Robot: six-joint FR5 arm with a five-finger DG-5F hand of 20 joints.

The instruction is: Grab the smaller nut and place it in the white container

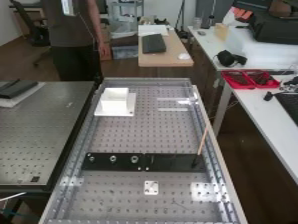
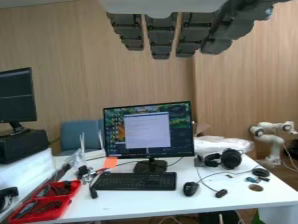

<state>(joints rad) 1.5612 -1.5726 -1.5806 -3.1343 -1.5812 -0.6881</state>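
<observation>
On the black bar [image 1: 174, 162] in the high view stand the smaller nut [image 1: 91, 159], the larger nut [image 1: 113, 159] and the bearing [image 1: 134, 159], side by side. Farther up the bench, the white container [image 1: 115, 99] rests on a white plate. In the wrist view my hand [image 2: 161, 35] has its fingers straight and slightly spread, with nothing between them; it is away from the bench, facing a desk and a wall.
A thin wooden stick [image 1: 203, 141] rises from the bar's right part. A small white plate [image 1: 151, 188] lies nearer. A monitor [image 2: 149, 131], keyboard and red trays [image 2: 45, 202] are on the desk. A dark metal table [image 1: 41, 135] adjoins the bench's left.
</observation>
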